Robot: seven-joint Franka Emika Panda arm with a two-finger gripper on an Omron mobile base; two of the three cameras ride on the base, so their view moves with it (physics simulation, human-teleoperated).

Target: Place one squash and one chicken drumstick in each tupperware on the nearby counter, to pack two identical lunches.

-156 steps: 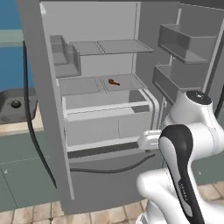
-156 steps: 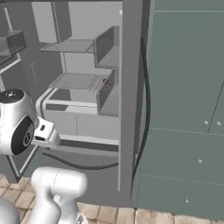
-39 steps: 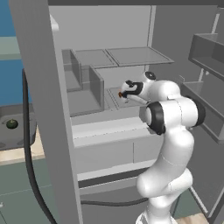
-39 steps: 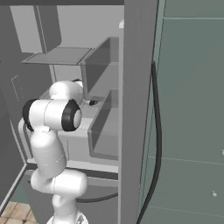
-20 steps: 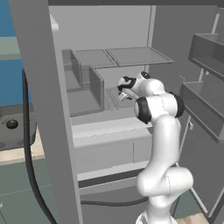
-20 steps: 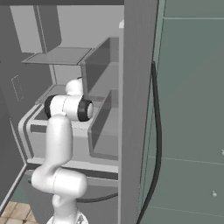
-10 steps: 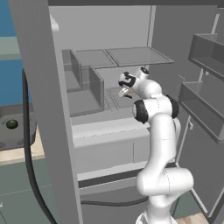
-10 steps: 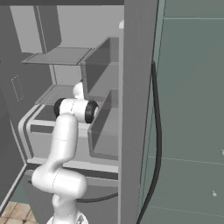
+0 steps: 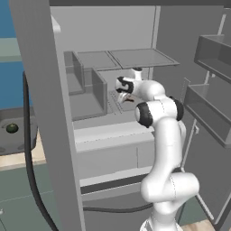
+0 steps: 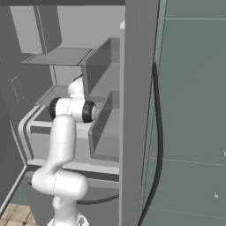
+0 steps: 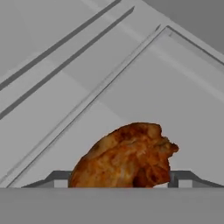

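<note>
In the hand view, you see the chicken drumstick (image 11: 124, 157) directly ahead of the hand (image 11: 118, 180), lying between the two finger tips (image 11: 56, 178). One tip shows at each side of the meat, at its lower edge. You cannot tell from the pictures whether the tips touch the drumstick or stand just off it; treat the hand as apart, with the drumstick between the fingers and no grip confirmed.

The drumstick is golden-orange with darker brown patches and rests on a pale grey refrigerator shelf (image 11: 109, 100). Straight ridges run across the surface beyond it.

In the left base view, the hand (image 9: 121, 91) reaches into the open refrigerator at mid height, over the same shelf (image 9: 118, 103), with a small reddish spot of the drumstick (image 9: 130, 100) just beside it. A grey bin (image 9: 92, 92) stands to the left of the hand on that level, and a glass shelf (image 9: 135, 57) lies above.

In the right base view, the arm (image 10: 70, 109) reaches into the open refrigerator to the left of its side wall (image 10: 137, 110).

No brand, label or legible writing appears on any surface.
</note>
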